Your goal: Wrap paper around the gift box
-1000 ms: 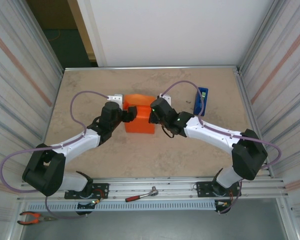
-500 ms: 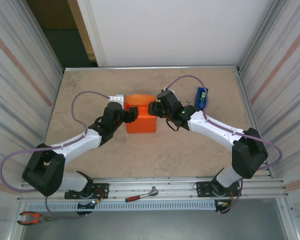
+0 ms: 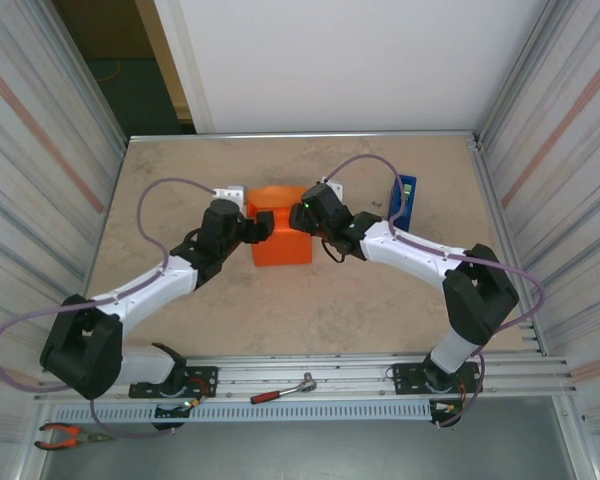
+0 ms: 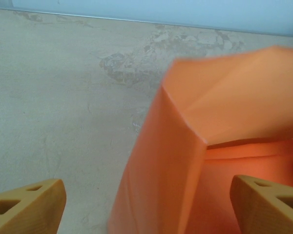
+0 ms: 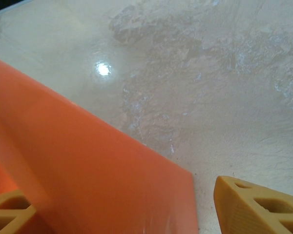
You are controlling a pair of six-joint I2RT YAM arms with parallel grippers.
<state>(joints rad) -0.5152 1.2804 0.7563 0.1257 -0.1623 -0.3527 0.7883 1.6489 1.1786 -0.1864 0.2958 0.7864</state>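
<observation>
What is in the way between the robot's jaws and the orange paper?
Nothing that I can see. Both arms' jaws stand open right at the orange paper, the left ones on its left side and the right ones on its right. In each wrist view, an edge of the paper sits between the two fingers.

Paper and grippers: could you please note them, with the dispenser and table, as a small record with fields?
paper: orange, folded up into a boxy bundle, mid-table
left gripper: open, straddling a folded paper edge
right gripper: open, over the paper's edge
dispenser: blue, right of the paper, apart from it
table: beige, mottled
</observation>
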